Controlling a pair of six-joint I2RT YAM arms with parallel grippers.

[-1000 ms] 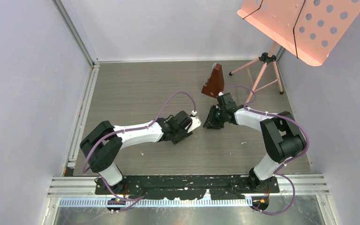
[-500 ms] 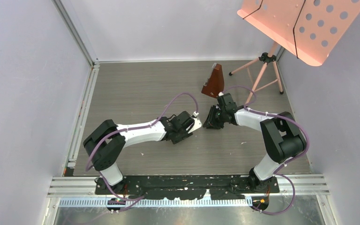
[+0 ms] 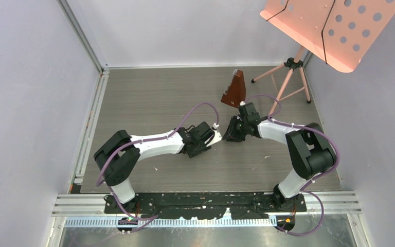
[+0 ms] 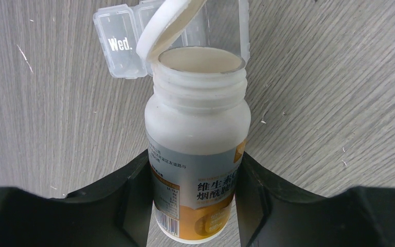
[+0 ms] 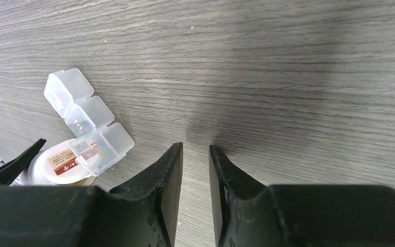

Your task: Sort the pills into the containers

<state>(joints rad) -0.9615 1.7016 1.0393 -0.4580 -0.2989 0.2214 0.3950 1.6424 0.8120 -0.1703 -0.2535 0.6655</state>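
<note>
1. Left hand (image 4: 195, 177): clamped round the lower body of the white pill bottle (image 4: 198, 123) w/ orange label. Its flip cap (image 4: 171, 18) hangs open and the mouth is tipped twd the box.
2. Right hand (image 5: 195, 154): jaws narrow, a slim gap, nothing btwn them. It hovers over bare counter (image 5: 298, 72), near the box.
3. Containers (image 5: 88, 119): a clear strip box of three square cells w/ flip lids, one marked "Wed.". It lies flat on the counter btwn our two hands, right by the bottle mouth. We can't tell which lids stand open.
4. Pills: none in view, neither at the bottle mouth nor in the cells, as far as we can see.
5. Handling, our guess: the box is light, stiff, slick plastic and prob. skids if nudged. We'd pin it by its long sides or an end cell, not by the thin lid hinges. The pills are tiny and light, likely to roll or bounce, so pour slowly, don't pinch.
6. Further back: a brown metronome (image 3: 235, 90) and a pink music stand (image 3: 334, 28), well apart from the work.
</note>
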